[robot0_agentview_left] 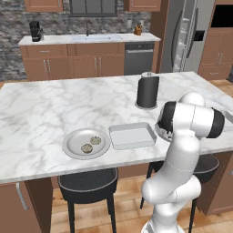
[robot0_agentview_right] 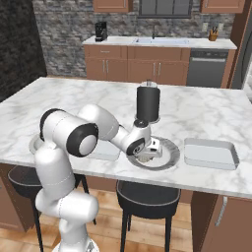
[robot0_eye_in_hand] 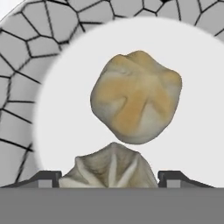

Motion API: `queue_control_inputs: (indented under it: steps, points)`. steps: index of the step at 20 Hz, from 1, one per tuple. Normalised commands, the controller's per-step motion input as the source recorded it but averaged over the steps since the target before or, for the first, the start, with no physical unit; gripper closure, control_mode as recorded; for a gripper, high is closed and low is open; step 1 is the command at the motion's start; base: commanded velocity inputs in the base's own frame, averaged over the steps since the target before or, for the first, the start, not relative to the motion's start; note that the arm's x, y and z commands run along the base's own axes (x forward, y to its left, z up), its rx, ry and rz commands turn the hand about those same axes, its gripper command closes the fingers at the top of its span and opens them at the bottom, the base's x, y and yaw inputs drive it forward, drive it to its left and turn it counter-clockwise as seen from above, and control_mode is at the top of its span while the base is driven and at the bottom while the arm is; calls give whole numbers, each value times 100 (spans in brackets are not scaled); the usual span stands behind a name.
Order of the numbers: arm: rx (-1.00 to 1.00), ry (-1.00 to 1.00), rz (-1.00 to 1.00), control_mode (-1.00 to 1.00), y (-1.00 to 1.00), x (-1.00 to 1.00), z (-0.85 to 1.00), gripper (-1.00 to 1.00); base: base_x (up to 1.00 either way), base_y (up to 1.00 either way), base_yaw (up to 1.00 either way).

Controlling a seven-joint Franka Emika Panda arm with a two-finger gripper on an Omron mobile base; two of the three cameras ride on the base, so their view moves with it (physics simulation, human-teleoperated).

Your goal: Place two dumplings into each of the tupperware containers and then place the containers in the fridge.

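My gripper (robot0_eye_in_hand: 109,178) hangs low over a round grey plate (robot0_agentview_right: 170,160), open, with one fingertip (robot0_eye_in_hand: 43,177) on each side of a pale dumpling (robot0_eye_in_hand: 109,166) that lies on the plate. Just beyond it on the same plate (robot0_eye_in_hand: 65,109) sits a tanner dumpling (robot0_eye_in_hand: 135,97). In the right base view the gripper (robot0_agentview_right: 149,156) points down at this plate. One tupperware container (robot0_agentview_right: 210,153) lies right of it, another (robot0_agentview_left: 132,135) left of it, both without dumplings. A second plate (robot0_agentview_left: 73,150) holds two dumplings (robot0_agentview_left: 95,140) (robot0_agentview_left: 86,147). The fridge (robot0_agentview_left: 186,36) stands at the back right.
A black cylinder (robot0_agentview_left: 148,91) stands on the marble island (robot0_agentview_left: 54,104) just behind the plate under my gripper. Dark stools (robot0_agentview_left: 86,184) sit under the island's near edge. Cabinets, a sink and a dishwasher (robot0_agentview_left: 139,57) line the far wall.
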Motion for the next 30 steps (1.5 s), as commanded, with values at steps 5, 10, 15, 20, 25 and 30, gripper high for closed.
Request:
queue_control_inputs:
  steps: [5, 10, 15, 20, 25, 30]
  points:
    - [1, 2, 2, -100, 8, -22, 28, 100, 0, 0, 0]
    - [0, 1, 1, -100, 39, -73, 67, 100, 0, 0, 0]
    - [0, 6, 0, -100, 95, -49, 55, 100, 0, 0, 0]
    - [0, 3, 0, -100, 92, -3, 40, 100, 0, 0, 0]
    - [1, 1, -2, -100, 59, 59, 49, 100, 0, 0, 0]
    - [2, 9, -2, -100, 10, 85, 2, 100, 0, 0, 0]
